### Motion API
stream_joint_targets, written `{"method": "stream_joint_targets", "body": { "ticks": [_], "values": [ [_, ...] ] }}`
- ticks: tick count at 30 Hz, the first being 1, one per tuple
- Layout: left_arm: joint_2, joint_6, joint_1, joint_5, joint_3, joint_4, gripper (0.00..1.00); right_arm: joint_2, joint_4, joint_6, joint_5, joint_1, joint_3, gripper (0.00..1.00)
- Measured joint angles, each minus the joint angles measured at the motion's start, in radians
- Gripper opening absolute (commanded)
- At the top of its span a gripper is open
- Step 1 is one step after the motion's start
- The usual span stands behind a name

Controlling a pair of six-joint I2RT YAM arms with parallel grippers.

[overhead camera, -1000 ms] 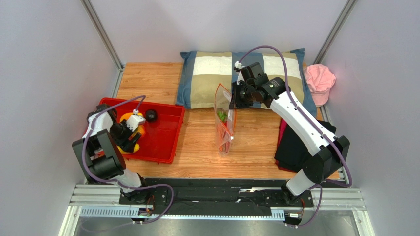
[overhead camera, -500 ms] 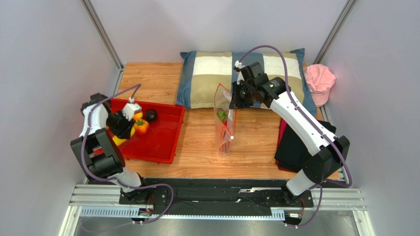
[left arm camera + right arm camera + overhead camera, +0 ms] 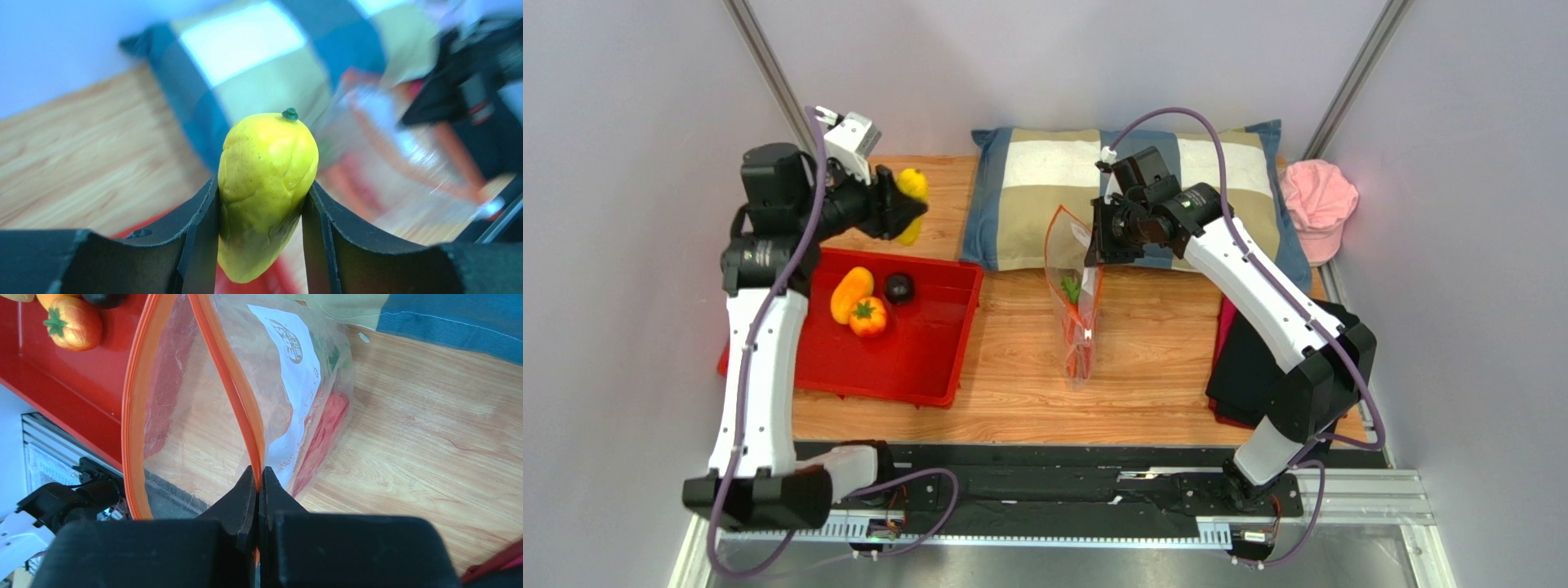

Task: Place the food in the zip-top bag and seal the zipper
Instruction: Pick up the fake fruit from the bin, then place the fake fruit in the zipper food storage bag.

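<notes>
My left gripper (image 3: 901, 205) (image 3: 261, 193) is raised above the table's back left and shut on a yellow toy fruit (image 3: 914, 191) (image 3: 267, 171), which sticks out past the fingertips. An orange pepper (image 3: 851, 293), an orange fruit with a green stem (image 3: 868, 316) (image 3: 70, 324) and a dark round fruit (image 3: 900, 288) lie in the red tray (image 3: 922, 355). The zip-top bag (image 3: 1071, 321) (image 3: 301, 380) stands in the middle, mouth open, with green and red pieces inside. My right gripper (image 3: 1095, 240) (image 3: 258, 476) is shut on its orange zipper (image 3: 224, 380), holding the mouth up.
A checked pillow (image 3: 1038, 184) lies behind the bag. A pink cap (image 3: 1318, 200) sits at the back right, and a black cloth (image 3: 1265, 368) lies under the right arm. Grey walls close in both sides.
The left gripper closed on the yellow fruit in the tray and lifted it up and toward the back, to the right. The right gripper shifted slightly left with the bag's mouth.
</notes>
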Motion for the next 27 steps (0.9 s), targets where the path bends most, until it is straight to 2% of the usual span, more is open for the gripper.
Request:
{"method": "stream_joint_targets", "body": {
  "ticks": [4, 8, 10, 16, 23, 27],
  "values": [
    [-0.122, -0.322, -0.280, -0.142, -0.146, 0.342, 0.12, 0.020, 0.000, 0.019, -0.016, 0.000, 0.023, 0.00],
    [-0.114, -0.480, -0.562, -0.311, -0.200, 0.542, 0.13, 0.026, 0.005, 0.031, -0.025, 0.000, 0.027, 0.00],
    [-0.068, -0.541, -0.648, -0.374, -0.200, 0.602, 0.14, 0.026, 0.006, 0.034, -0.027, 0.000, 0.027, 0.00],
    [0.081, -0.642, -0.795, -0.556, -0.250, 0.715, 0.17, 0.026, 0.006, 0.040, -0.029, 0.000, 0.027, 0.00],
    [0.173, -0.693, -0.826, -0.680, -0.302, 0.676, 0.19, 0.026, 0.004, 0.042, -0.016, -0.010, 0.027, 0.00],
    [0.179, -0.704, -0.824, -0.672, -0.315, 0.597, 0.61, 0.021, 0.004, 0.043, -0.013, -0.014, 0.027, 0.00]
  ]
}}
